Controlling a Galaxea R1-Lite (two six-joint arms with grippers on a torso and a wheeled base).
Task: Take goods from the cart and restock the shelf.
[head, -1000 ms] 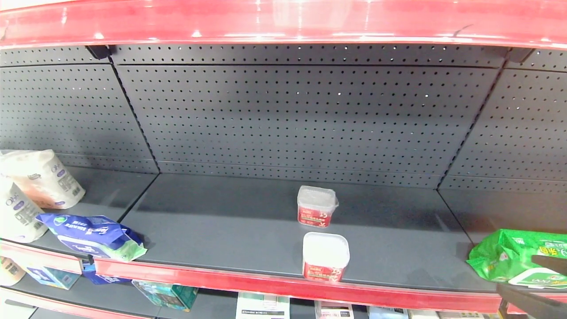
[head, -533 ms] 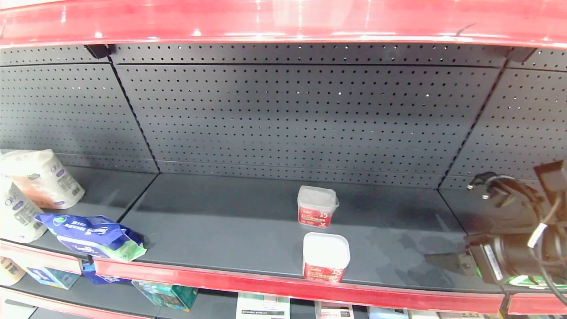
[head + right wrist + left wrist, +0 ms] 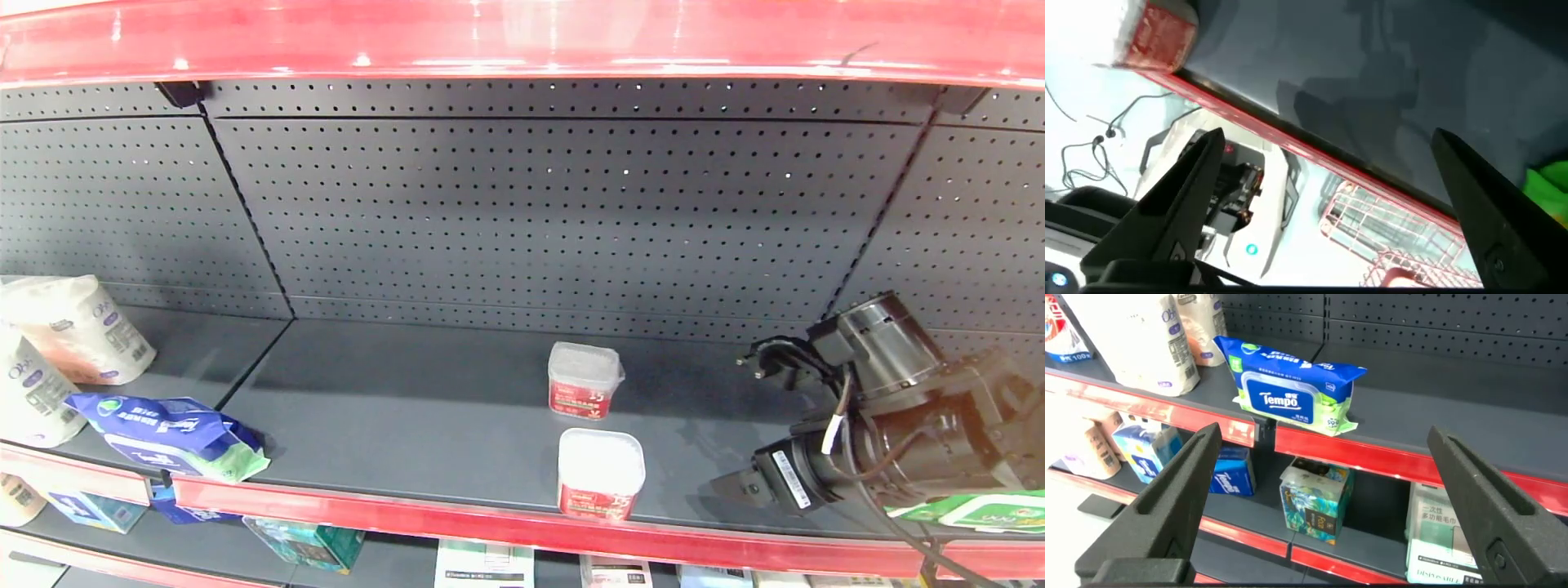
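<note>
Well, on the far left of the shelf (image 3: 408,408) stand white rolls (image 3: 73,327). Next to them a blue pack (image 3: 167,433) lies at the front edge. The left gripper (image 3: 1323,434) faces that pack from a bit lower down. Its fingers are wide apart and hold nothing. Two red tubs sit to the left of the right gripper (image 3: 735,487). The back tub (image 3: 582,380) is farther from it. The front tub (image 3: 600,474) is nearer, at the shelf edge, but not touching it. The right gripper's fingers are wide apart too, with nothing in them. A green pack (image 3: 971,510) lies to its right, partly hidden by the arm. A wire cart (image 3: 1388,229) shows below this gripper.
</note>
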